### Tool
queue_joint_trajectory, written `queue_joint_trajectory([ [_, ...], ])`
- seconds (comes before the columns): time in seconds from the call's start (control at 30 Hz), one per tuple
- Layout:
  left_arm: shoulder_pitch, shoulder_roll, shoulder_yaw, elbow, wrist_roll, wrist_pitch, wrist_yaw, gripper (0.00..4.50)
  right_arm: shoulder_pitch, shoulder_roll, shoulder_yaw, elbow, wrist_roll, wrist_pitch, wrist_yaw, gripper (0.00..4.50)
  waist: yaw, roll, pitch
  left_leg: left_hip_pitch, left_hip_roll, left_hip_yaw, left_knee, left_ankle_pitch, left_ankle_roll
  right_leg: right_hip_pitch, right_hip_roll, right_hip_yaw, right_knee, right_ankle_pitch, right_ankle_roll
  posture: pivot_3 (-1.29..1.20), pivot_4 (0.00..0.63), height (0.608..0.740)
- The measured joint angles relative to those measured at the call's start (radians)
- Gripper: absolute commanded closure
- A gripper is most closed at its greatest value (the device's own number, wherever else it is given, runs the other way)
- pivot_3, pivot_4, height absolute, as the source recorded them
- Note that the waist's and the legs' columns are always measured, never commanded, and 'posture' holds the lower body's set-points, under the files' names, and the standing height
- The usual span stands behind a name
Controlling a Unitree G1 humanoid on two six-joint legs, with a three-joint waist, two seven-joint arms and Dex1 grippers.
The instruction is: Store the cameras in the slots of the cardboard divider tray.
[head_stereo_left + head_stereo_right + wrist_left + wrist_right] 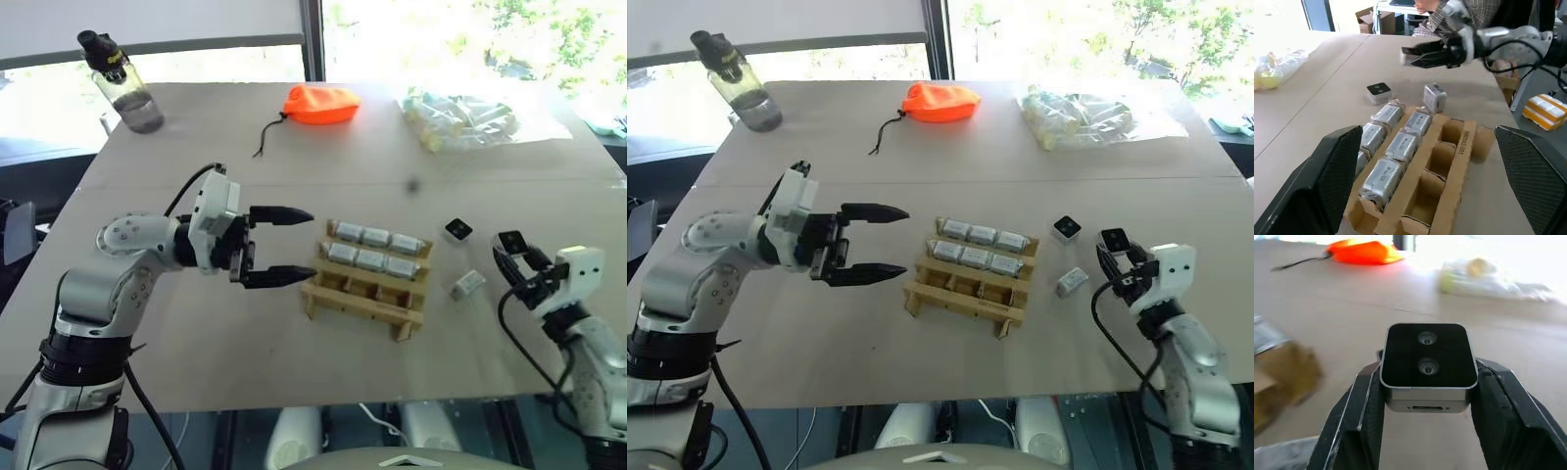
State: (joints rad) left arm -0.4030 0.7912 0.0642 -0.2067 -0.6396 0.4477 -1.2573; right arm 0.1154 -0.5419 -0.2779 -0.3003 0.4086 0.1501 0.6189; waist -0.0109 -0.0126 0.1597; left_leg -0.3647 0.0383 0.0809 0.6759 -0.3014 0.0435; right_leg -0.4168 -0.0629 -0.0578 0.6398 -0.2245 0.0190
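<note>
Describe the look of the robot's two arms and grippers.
Both arms have rounded silver-grey shells with white wrist housings and black cables looping alongside. The left gripper has two long, tapered black fingers; the right gripper has shorter-looking black ones, textured on the inside.

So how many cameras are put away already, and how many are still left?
Six cameras already fill two rows of the cardboard divider tray. One camera is pinched in the right end effector now. Two loose cameras wait on the table beside the tray, and the near row is still empty.
</note>
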Motion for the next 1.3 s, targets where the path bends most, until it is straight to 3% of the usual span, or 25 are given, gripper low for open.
queue_joint_trajectory([
  [0.17, -0.067, -0.031, -0.06, 0.043, 0.05, 0.074, 0.081, 0.0, -0.092, -0.151, 0.123, 0.016, -0.192, -0.098, 0.085, 2.56, 0.0, -0.003, 0.002, 0.0, 0.0, -0.001, 0.0, 0.0, 0.0, 0.0, 0.001, -0.001, 0.0, -0.001, 0.001, 0.0, 0.15, 0.726],
  [0.33, -0.179, -0.115, -0.17, 0.103, 0.084, 0.106, 0.071, 0.0, -0.459, -0.2, 0.36, 0.178, -0.426, -0.486, 0.213, 2.56, -0.002, -0.005, 0.004, -0.001, 0.0, 0.0, 0.002, 0.001, -0.001, -0.002, 0.003, -0.001, 0.002, 0.0, 0.0, 0.0, 0.15, 0.726],
  [0.4, -0.21, -0.124, -0.189, 0.136, 0.092, 0.106, 0.052, 0.0, -0.534, -0.189, 0.414, 0.207, -0.479, -0.593, 0.221, 2.56, 0.004, -0.006, 0.004, -0.006, 0.001, -0.003, 0.003, 0.001, -0.001, -0.004, 0.003, -0.004, 0.001, 0.001, -0.002, 0.0, 0.15, 0.726],
  [0.5, -0.247, -0.137, -0.198, 0.189, 0.108, 0.101, 0.028, 0.0, -0.588, -0.169, 0.467, 0.242, -0.529, -0.675, 0.224, 2.56, 0.008, -0.005, 0.004, -0.021, 0.001, -0.005, 0.009, 0.001, -0.001, -0.016, 0.001, -0.008, 0.003, 0.002, -0.002, 0.0, 0.15, 0.726],
  [0.6, -0.307, -0.163, -0.234, 0.258, 0.137, 0.083, -0.009, 0.0, -0.634, -0.146, 0.537, 0.262, -0.576, -0.774, 0.229, 2.56, 0.013, -0.005, 0.004, -0.026, -0.001, -0.007, 0.012, 0.001, -0.001, -0.017, -0.001, -0.013, 0.002, 0.002, -0.002, 0.0, 0.15, 0.726],
  [1.13, -0.383, -0.198, -0.273, 0.336, 0.164, 0.145, -0.133, 0.0, -0.734, -0.106, 0.59, 0.353, -0.758, -0.941, 0.134, 2.56, 0.023, -0.005, 0.004, -0.027, -0.001, -0.008, 0.016, 0.002, -0.004, -0.016, -0.001, -0.017, 0.004, 0.003, -0.001, 0.0, 0.15, 0.726],
  [1.23, -0.399, -0.206, -0.273, 0.336, 0.165, 0.169, -0.125, 0.71, -0.735, -0.101, 0.594, 0.359, -0.764, -0.949, 0.128, 2.56, 0.023, -0.005, 0.004, -0.027, -0.001, -0.008, 0.016, 0.002, -0.004, -0.016, -0.001, -0.017, 0.005, 0.003, -0.001, 0.0, 0.15, 0.726],
  [1.3, -0.41, -0.211, -0.273, 0.336, 0.164, 0.181, -0.121, 1.54, -0.736, -0.101, 0.597, 0.362, -0.766, -0.953, 0.126, 2.56, 0.023, -0.005, 0.004, -0.027, -0.001, -0.008, 0.017, 0.002, -0.004, -0.016, -0.001, -0.017, 0.005, 0.003, -0.001, 0.0, 0.15, 0.726],
])
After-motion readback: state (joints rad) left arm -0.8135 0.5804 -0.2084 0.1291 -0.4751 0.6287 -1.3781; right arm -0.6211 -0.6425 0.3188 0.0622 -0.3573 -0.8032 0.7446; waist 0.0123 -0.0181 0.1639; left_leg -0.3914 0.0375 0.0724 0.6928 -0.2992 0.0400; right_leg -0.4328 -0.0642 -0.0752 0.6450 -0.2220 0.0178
